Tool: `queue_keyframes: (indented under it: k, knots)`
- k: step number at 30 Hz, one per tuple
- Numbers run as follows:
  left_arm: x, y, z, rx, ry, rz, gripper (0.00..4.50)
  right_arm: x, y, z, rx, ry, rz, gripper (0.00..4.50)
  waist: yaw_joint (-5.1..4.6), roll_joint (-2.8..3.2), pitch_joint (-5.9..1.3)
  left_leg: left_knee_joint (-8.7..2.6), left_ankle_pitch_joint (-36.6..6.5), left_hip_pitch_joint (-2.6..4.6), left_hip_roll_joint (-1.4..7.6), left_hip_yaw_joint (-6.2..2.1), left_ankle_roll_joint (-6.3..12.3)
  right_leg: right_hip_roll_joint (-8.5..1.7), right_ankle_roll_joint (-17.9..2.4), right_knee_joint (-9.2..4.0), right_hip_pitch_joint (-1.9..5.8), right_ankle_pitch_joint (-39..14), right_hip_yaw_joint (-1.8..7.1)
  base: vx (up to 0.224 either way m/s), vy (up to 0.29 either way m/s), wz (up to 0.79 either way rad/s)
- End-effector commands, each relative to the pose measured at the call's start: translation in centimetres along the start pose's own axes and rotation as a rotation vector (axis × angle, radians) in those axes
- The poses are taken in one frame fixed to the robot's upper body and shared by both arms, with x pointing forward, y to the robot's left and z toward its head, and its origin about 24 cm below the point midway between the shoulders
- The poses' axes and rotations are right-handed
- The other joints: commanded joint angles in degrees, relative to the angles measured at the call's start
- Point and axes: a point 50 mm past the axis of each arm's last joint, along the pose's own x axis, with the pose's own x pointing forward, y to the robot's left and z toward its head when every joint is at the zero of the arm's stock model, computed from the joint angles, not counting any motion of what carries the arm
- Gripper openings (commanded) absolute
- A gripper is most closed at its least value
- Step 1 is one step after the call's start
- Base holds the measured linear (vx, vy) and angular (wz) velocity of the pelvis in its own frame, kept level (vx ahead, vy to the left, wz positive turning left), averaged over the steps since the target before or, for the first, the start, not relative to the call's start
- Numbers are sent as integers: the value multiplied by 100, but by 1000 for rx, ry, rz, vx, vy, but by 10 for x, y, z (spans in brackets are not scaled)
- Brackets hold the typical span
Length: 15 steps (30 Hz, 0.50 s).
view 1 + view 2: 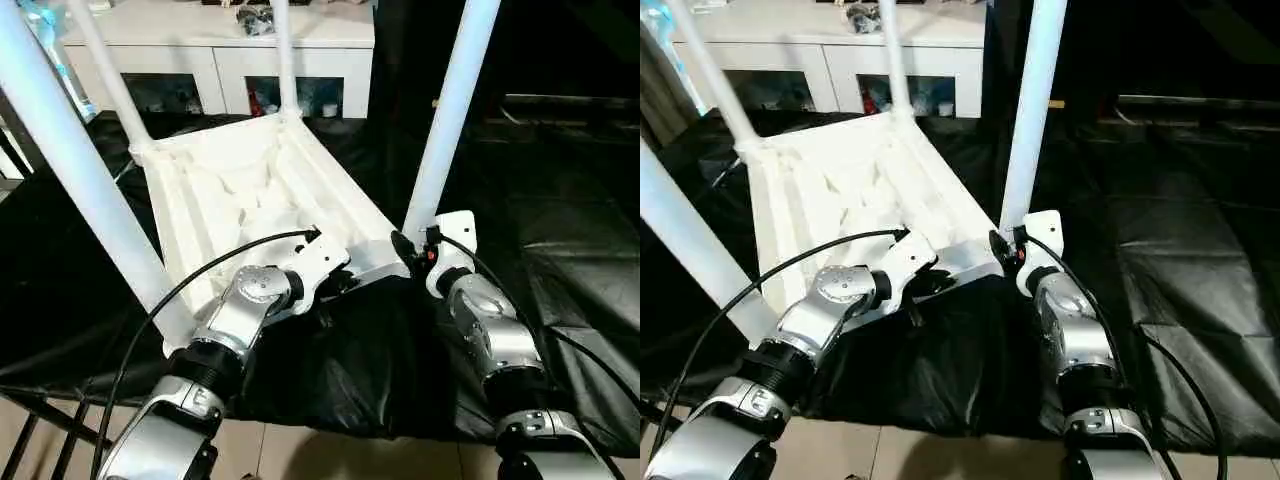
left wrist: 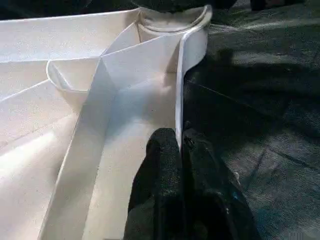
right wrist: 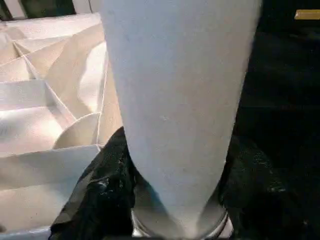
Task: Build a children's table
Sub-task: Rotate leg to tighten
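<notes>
The white tabletop (image 1: 250, 190) lies upside down on a black cloth, ribbed underside up. Legs stand upright in its corner sockets: near left (image 1: 80, 170), far left (image 1: 105, 80), far right (image 1: 285, 60) and near right (image 1: 450, 110). My left gripper (image 2: 179, 140) is shut on the thin rim wall (image 2: 177, 100) at the tabletop's near edge, close to the near right socket. My right gripper (image 3: 175, 200) is closed around the foot of the near right leg (image 3: 180, 100), with a black finger (image 3: 95, 195) on either side of it.
A white cabinet (image 1: 220, 50) with glass doors stands behind the tabletop. The black cloth (image 1: 560, 250) spreads to the right and front, its edge dropping to a light floor (image 1: 300, 450). Black cables loop over both forearms.
</notes>
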Motion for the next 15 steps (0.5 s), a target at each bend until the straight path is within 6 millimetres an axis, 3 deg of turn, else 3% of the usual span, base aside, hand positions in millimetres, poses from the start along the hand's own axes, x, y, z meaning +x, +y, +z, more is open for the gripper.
queue_keyframes:
  k: [1,3,8,10,13,14,15]
  knots:
    - [12,-15,22,57,-101,-59,0,6,60,-18,32,63,324,277,23,-91,-247,-393,-1260,26,247,-150,329,-289,-1159,-440,173,-574,177,0,0,0]
    - [8,-15,19,73,-99,-80,0,-2,51,-22,-36,80,360,312,32,-79,-253,-365,-1080,22,240,-135,472,-294,-1257,-419,187,-272,164,0,0,0]
    - [-3,-13,11,110,-102,-157,0,-33,7,-21,-155,103,419,317,113,-86,-251,-341,-949,36,265,-119,623,-298,-1306,-422,208,-208,148,0,0,0]
    - [-11,-12,6,147,-104,-224,0,-57,-25,-12,-185,111,456,317,175,-115,-238,-340,-1063,44,285,-107,656,-291,-1306,-437,215,-396,147,0,0,0]
    - [-15,-9,5,159,-110,-237,0,-70,-42,-5,-192,122,482,317,238,-119,-238,-338,-1051,48,312,-101,670,-287,-1333,-422,198,-478,139,0,0,0]
    - [-20,-5,3,148,-116,-247,0,-84,-59,3,-199,138,512,317,231,-183,-230,-338,-1054,35,305,-90,698,-276,-1336,-428,208,-483,137,0,0,0]
    - [-23,-4,3,144,-121,-259,0,-90,-66,7,-200,145,522,317,278,-176,-237,-323,-1015,36,310,-93,723,-297,-1354,-410,213,-491,138,0,0,0]
